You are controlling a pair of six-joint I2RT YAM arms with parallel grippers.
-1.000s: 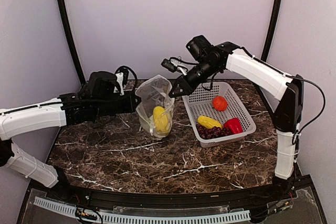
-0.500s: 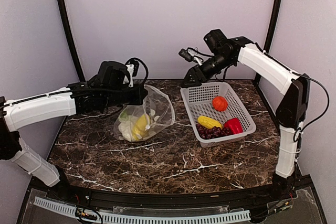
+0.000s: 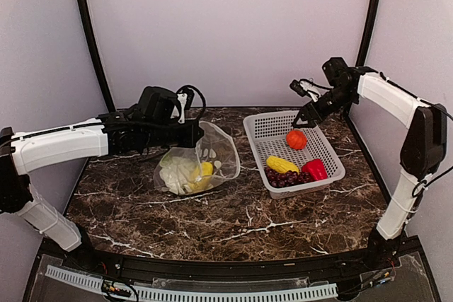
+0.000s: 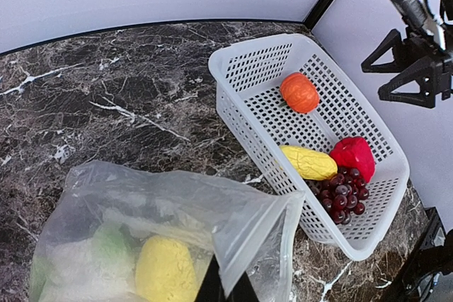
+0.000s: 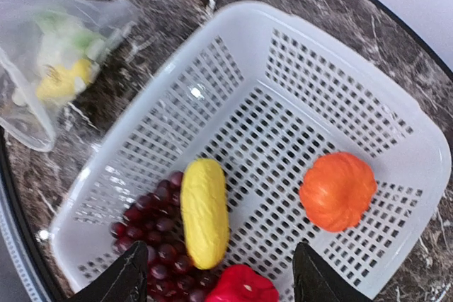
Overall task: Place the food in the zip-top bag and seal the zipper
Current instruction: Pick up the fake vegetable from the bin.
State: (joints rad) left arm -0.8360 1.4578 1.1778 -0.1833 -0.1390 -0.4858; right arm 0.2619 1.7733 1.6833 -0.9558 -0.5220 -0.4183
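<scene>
Lying on dark veined marble table [image 3: 233, 224]: zip-top bag [image 3: 212, 155], basket [image 3: 263, 125] | pale walls [image 3: 226, 26]

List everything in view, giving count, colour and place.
zip-top bag: 1, clear, on the table left of the basket
white lumpy vegetable: 1, white and green, inside the bag
yellow oblongs: 2, yellow, one in the bag, one in the basket
basket: 1, white mesh, table's right side
orange-red round food: 1, basket
red pepper: 1, red, basket
grapes: 1 bunch, dark purple, basket
table: 1, dark marble
left hand: black, shut on the bag's mouth edge
right hand: black, open, above the basket
</scene>
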